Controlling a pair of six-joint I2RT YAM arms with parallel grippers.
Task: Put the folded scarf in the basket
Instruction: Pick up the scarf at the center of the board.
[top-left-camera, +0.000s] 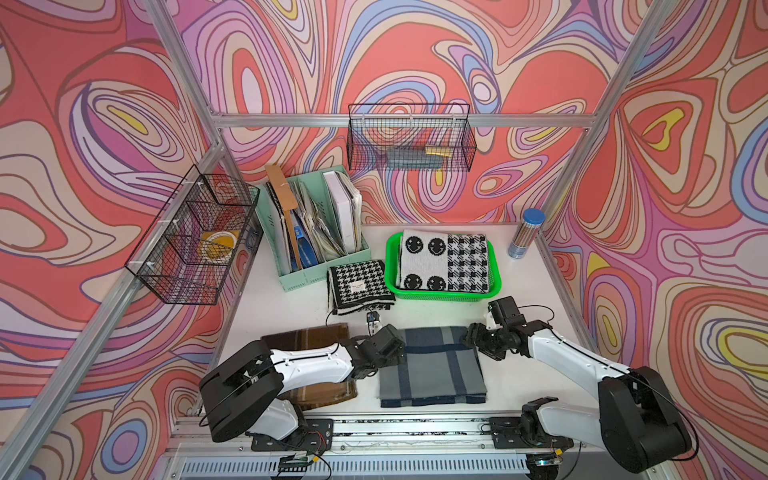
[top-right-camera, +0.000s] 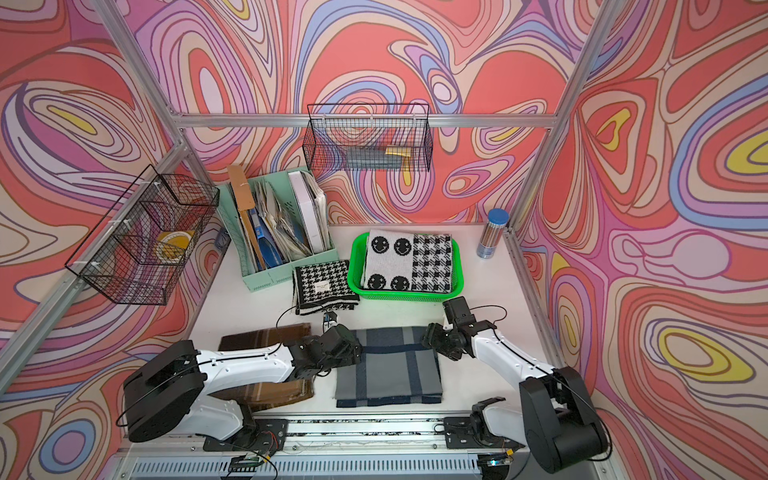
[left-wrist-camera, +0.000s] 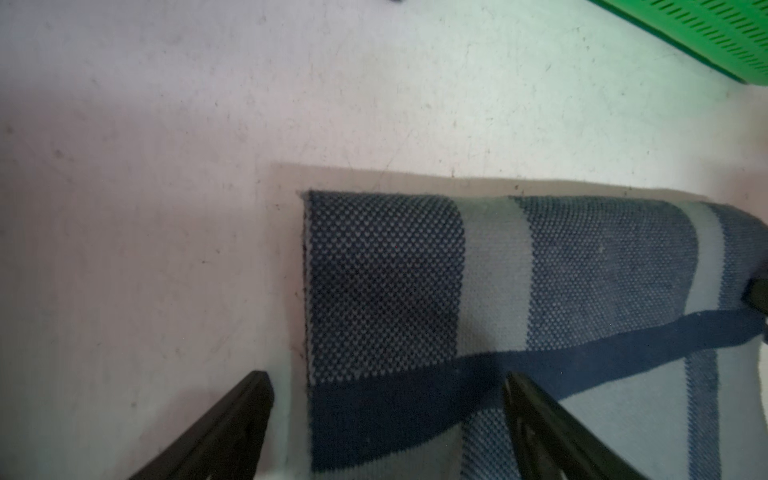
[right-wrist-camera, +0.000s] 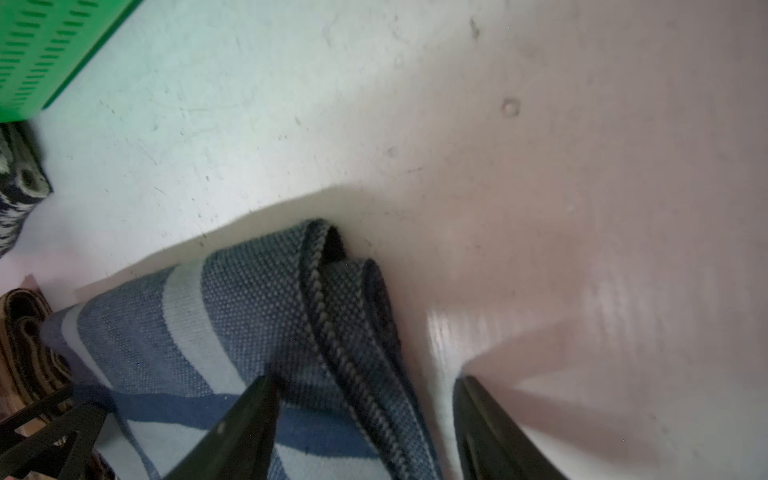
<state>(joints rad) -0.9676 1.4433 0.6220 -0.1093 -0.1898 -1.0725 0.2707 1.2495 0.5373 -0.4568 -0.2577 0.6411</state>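
Top left view: my left end effector (left-wrist-camera: 384, 376) and right end effector (right-wrist-camera: 365, 379) are open at the scarf (left-wrist-camera: 582, 270) corners, on the desk (left-wrist-camera: 166, 166), 6 o'clock from the basket (top-left-camera: 440, 295). I should pinch both, lift evenly.

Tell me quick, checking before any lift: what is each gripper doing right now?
Left gripper: open, astride an edge of the blue-grey scarf, holding nothing.
Right gripper: open, astride the scarf's opposite edge, holding nothing.

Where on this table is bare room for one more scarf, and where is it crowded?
Bare: the strip between green basket and grey scarf; the patch between file organizer and brown scarf. Crowded: the basket, filled by the smiley scarf.
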